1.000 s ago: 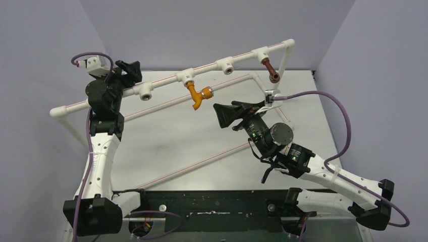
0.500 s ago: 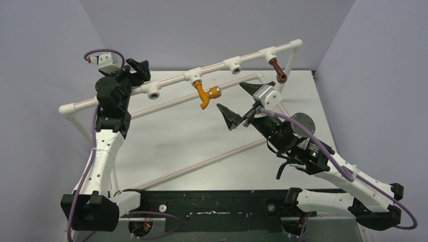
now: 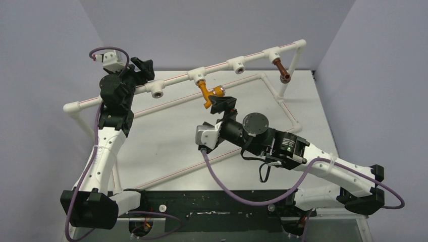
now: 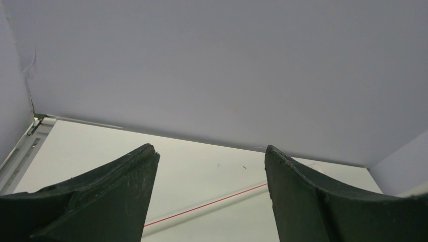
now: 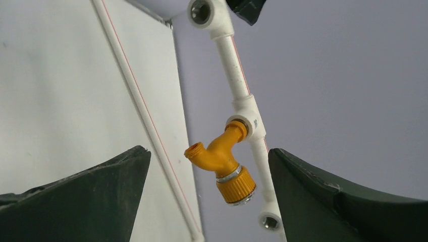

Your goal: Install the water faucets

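Right end effector (image 3: 223, 102) neared orange faucet (image 5: 222, 160); only overhead shows brown faucet (image 3: 282, 70).

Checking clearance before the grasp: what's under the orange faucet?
The right gripper, jaws open, sits just below the orange faucet, which hangs from a white tee. Wrist view shows no contact. The gripper hides the table beneath it.

Pipe frame (image 3: 176, 79) on table (image 3: 166, 133); middle faucet (image 3: 206, 93) behind right tool (image 3: 222, 103); other faucet (image 3: 281, 69) far right
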Robot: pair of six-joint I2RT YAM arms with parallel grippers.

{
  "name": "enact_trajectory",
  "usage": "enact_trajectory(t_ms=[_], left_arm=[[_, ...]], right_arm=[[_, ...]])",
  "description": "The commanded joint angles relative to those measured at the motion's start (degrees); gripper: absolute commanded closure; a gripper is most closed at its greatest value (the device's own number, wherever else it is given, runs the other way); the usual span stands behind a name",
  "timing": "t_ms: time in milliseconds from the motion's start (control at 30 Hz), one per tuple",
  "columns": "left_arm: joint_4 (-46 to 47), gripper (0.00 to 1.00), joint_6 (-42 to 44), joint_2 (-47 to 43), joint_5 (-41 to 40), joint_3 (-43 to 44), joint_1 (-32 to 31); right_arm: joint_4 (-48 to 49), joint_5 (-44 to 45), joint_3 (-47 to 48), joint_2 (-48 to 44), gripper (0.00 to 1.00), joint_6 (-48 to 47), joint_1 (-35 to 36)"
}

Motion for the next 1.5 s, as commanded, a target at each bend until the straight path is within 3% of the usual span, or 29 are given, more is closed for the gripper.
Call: enact_trajectory(t_ms=[0,167,467,733,1100,1233,1400,1467], left_arm=[[-28.4,0.25,0.8,8.0,10.3,-7.6,-4.5],[-28.5,0.25,0.9,8.2,10.0,-7.5,-4.5],[-28.6,0.25,1.0,8.5,10.0,-7.4,-4.5],[-28.6,0.25,1.0,8.7,9.9,-7.3,-4.5],[-28.7,0.26,1.0,8.9,9.9,-7.3,-4.5],[-28.7,0.25,1.0,8.9,9.9,-7.3,-4.5],[-28.8,0.26,1.0,9.0,9.9,-7.3,-4.5],[-28.7,0.26,1.0,9.1,9.9,-7.3,-4.5]], right_arm=[[-2.1,10.4,-0.2,1.9,0.09,-18.7,2.6],[0.3,16.2,-1.7,3.6,0.09,-27.9,3.0],[14.5,21.9,-7.8,5.4,0.13,-40.0,1.3],[21.6,17.9,-9.3,7.1,0.20,-41.0,-3.5],[26.6,16.2,-8.7,10.7,0.34,-40.2,-4.6],[28.1,16.2,-8.9,11.0,0.49,-37.4,-5.6],[31.0,16.7,-10.4,11.2,0.90,-34.3,-5.9],[32.5,16.8,-10.9,11.0,1.00,-31.8,-5.8]])
